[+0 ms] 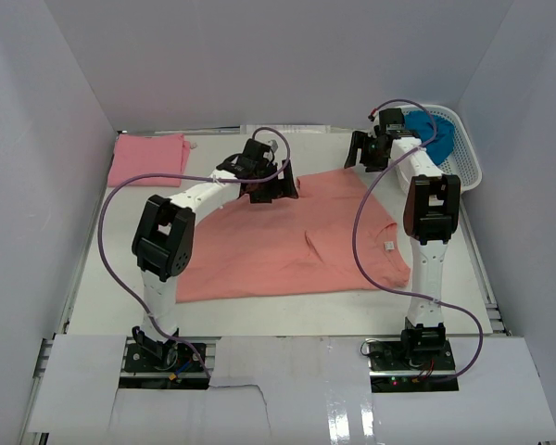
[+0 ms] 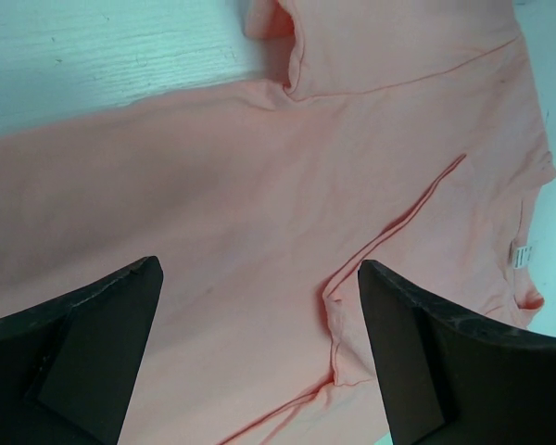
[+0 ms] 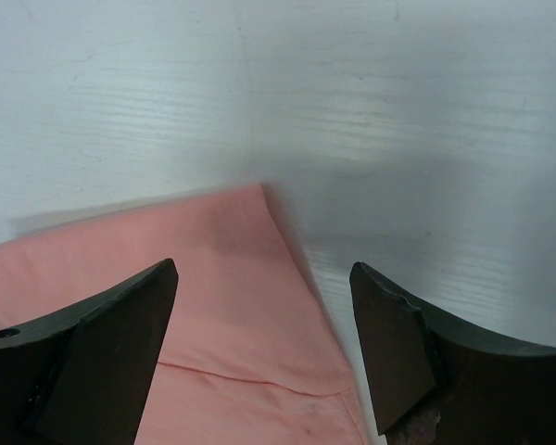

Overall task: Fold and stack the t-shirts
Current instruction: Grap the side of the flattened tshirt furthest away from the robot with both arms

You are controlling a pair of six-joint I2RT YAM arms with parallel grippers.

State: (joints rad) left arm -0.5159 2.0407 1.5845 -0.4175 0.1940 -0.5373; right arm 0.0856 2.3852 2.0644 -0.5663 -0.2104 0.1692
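Tabletop (image 1: 287,317), basket (image 1: 471,169), pink shirt (image 1: 148,159), overhead only

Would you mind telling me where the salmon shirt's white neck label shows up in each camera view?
Top external: the neck label sits near the right end of the salmon shirt.
Left wrist: at the right edge of the picture, at the neckline.
Right wrist: not in it.
Shared landmark: the salmon shirt itself, which shows in all three views.

The large shirt (image 1: 287,241) is plain salmon-orange with a small white label (image 1: 388,246). The folded shirt (image 1: 148,158) is a lighter pink, and the bundled shirt (image 1: 440,134) is teal-blue in a white lattice basket (image 1: 470,165). The surface (image 1: 111,287) is white.
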